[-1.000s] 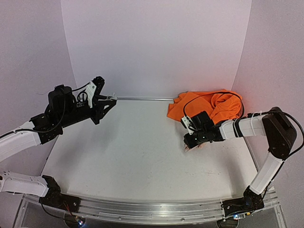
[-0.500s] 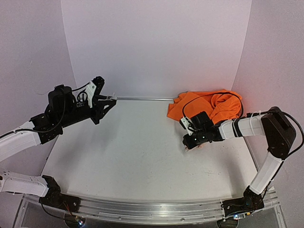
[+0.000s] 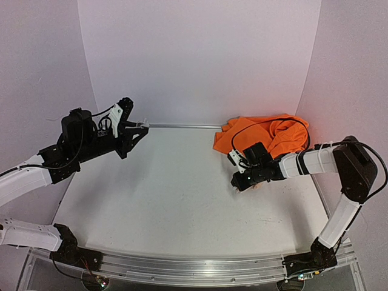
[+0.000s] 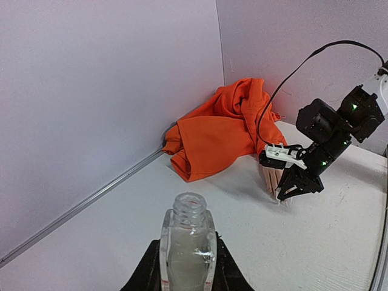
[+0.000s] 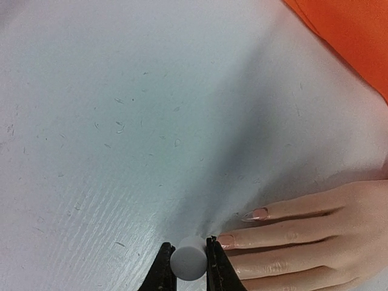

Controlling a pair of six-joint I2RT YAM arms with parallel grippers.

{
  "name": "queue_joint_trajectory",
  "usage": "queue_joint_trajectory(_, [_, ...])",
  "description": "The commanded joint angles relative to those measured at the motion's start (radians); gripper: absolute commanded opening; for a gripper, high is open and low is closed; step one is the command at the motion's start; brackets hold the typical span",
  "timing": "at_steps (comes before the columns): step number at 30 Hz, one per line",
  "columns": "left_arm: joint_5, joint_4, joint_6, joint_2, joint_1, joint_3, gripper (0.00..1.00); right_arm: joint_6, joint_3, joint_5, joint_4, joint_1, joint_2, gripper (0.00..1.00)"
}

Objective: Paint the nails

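Painting step | right gripper [image 5: 188, 268] jaws pinch the white brush cap [image 5: 188, 257] just beside the nails [image 5: 227, 240] of the mannequin hand [image 5: 303, 242], bristles hidden | it should make short, light strokes along each nail, off the skin | left gripper [image 4: 187, 271] clamps the open bottle [image 4: 187, 239], well apart from that hand

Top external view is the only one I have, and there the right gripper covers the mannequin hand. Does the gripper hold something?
Observer: Yes. The right wrist view shows the right gripper shut on a small white cap, seen end on, right beside the nail of one finger of the mannequin hand. Whether they touch, I cannot tell.
Operator: I cannot make out what the left gripper holds.
Observer: The left wrist view shows the left gripper shut on a clear bottle, upright, its neck open with no lid.
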Motion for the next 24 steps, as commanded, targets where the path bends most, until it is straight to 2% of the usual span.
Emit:
queue_joint_trajectory(1, [0.013,0.032,-0.010,-0.008,0.005,0.011,0.00,0.008,0.002,0.062,0.004,0.006,-0.073,0.00])
queue_joint_trajectory(7, [0.014,0.032,-0.010,-0.009,0.005,0.011,0.00,0.021,0.001,0.152,0.004,0.006,-0.071,0.00])
queue_joint_trajectory(24, [0.013,0.031,-0.010,-0.008,0.005,0.012,0.00,0.008,0.014,0.122,-0.016,0.006,-0.026,0.00])
